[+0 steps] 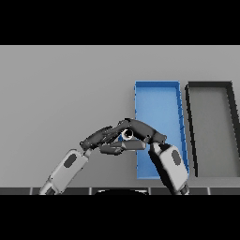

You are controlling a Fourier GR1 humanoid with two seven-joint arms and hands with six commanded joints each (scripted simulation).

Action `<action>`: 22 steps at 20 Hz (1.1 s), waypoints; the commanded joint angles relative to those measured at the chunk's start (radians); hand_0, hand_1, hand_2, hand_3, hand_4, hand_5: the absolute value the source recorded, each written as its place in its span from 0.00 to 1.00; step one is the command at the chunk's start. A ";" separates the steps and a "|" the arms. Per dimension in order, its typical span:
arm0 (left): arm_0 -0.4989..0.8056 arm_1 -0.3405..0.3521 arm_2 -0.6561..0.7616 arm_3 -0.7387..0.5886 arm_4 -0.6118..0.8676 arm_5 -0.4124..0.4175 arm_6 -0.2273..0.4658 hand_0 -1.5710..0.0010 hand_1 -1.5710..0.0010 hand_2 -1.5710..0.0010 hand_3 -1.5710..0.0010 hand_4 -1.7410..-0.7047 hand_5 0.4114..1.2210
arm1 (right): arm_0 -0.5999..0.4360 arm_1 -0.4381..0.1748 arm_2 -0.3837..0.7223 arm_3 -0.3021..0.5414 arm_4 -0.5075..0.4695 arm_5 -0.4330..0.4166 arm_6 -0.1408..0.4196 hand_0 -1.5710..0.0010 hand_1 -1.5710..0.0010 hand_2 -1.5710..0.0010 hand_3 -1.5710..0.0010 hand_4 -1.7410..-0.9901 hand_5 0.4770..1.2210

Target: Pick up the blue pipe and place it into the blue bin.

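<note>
The blue pipe (126, 135) shows only as a small blue and white round end, held above the table at the left wall of the blue bin (159, 105). My right hand (144, 131) reaches in from the lower right, its fingers arched over the pipe and its thumb under it. From the lower left, my left hand (99, 138) meets it, fingers stretched to the pipe's top and thumb beneath. Both hands close around the pipe, hiding most of it.
A dark grey bin (213, 89) stands right beside the blue bin on its right. My right forearm (169, 164) lies over the blue bin's near end. Bare grey table spreads to the left and the far side.
</note>
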 commanded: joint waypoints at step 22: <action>0.036 -0.008 0.006 -0.028 0.047 -0.008 0.132 1.00 1.00 1.00 1.00 0.80 0.11 | -0.358 -0.179 -0.338 -0.026 -0.576 -0.292 0.277 0.00 0.00 0.00 0.00 0.04 0.88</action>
